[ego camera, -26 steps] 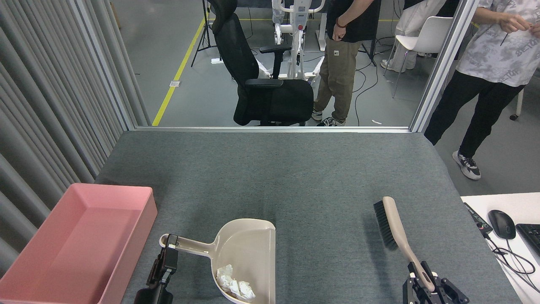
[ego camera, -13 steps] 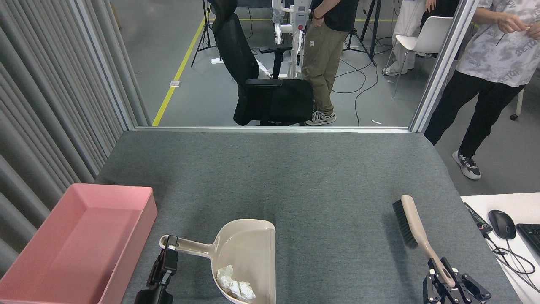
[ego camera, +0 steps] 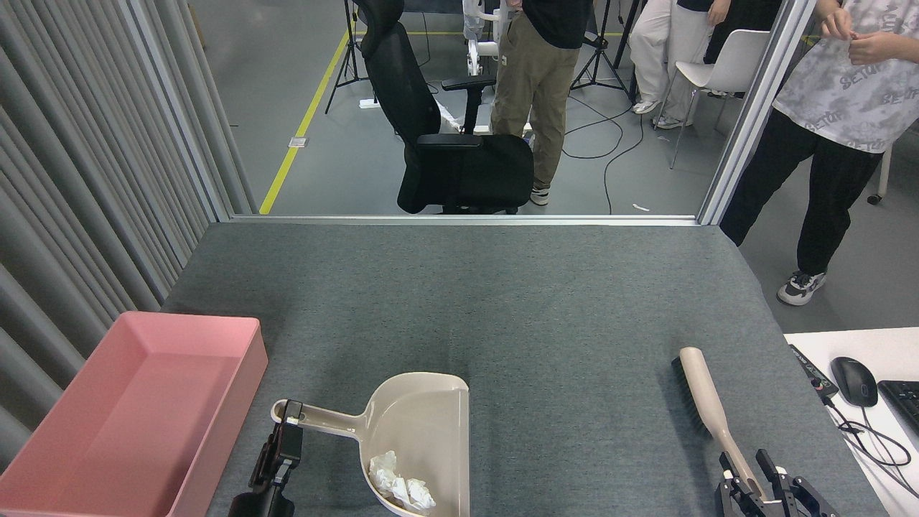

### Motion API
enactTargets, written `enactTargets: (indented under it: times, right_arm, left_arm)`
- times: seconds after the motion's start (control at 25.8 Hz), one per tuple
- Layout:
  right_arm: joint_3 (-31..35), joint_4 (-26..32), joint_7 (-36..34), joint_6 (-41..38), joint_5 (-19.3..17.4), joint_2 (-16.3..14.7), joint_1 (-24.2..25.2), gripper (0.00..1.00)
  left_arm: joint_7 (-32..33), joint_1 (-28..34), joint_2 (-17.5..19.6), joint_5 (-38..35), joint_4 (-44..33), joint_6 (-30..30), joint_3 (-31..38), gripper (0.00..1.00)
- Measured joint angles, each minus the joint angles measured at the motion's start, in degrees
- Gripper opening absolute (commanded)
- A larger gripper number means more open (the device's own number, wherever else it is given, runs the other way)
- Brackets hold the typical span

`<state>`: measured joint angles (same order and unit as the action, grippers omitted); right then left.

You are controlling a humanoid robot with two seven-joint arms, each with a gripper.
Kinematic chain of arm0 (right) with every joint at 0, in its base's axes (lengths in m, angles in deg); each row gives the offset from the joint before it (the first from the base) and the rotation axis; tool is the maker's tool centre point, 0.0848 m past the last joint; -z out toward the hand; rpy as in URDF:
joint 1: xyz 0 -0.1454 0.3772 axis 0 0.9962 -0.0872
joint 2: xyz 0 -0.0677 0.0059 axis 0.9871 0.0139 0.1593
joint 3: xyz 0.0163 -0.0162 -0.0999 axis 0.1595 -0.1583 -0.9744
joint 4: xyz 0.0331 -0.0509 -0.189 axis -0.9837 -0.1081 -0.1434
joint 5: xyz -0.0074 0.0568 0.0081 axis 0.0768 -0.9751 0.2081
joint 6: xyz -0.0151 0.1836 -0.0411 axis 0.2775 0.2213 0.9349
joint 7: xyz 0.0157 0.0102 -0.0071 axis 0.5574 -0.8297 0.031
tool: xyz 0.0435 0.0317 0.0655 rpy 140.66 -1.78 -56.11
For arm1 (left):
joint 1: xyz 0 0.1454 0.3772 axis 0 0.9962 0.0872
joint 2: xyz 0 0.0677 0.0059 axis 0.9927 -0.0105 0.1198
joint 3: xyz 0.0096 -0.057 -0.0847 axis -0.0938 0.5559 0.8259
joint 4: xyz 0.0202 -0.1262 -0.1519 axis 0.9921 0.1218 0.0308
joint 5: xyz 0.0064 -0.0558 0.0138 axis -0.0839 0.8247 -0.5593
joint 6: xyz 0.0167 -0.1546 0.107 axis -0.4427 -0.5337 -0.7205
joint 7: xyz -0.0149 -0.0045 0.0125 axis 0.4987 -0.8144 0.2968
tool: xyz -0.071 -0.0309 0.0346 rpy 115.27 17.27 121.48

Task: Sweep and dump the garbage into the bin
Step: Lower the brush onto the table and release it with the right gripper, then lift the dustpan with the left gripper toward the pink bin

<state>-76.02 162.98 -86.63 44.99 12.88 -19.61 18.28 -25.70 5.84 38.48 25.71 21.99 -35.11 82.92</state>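
Note:
The garbage (ego camera: 399, 487), two small crumpled white wads, lies inside the beige dustpan (ego camera: 420, 420) at the near middle of the table. My left gripper (ego camera: 289, 422) is shut on the end of the dustpan's handle. The pink bin (ego camera: 240, 395) stands to the left of the dustpan, with nothing in it. At the near right, my right gripper (ego camera: 747, 482) is wide open at the end of the handle of a beige brush (ego camera: 700, 391) with black bristles. The brush points away from me and lies on the table.
The grey felt table (ego camera: 474, 301) ends at a metal rail at the back. Grey slats line the left side. A white desk (ego camera: 890, 345) with a mouse and cables adjoins the right. Beyond stand a black office chair (ego camera: 445, 143) and several people.
My right gripper has carried the brush to the right and set it down on the table. The dustpan and left gripper have not moved. A person behind the chair has walked left.

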Motion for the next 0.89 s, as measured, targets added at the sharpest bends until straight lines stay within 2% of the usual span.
enactTargets:
  times: [0.27, 0.58, 0.89]
  right_arm:
    - [1.19, 1.32, -1.87, -3.32, -2.45, 0.86, 0.82, 0.99]
    - [8.27, 9.25, -2.52, -12.32, -4.3, 5.38, 4.45, 0.99]
    - [12.12, 11.39, -1.76, -13.97, -4.44, 5.59, 4.99, 0.99]
  left_arm:
    - [0.28, -0.07, 0.0, 0.49, 0.13, -0.01, 0.04, 0.03]
    - [0.66, -0.05, 0.02, 0.87, -0.12, 0.09, 0.1, 0.03]
    - [2.72, 0.01, 0.03, 3.92, -0.6, -0.25, 0.33, 0.03]
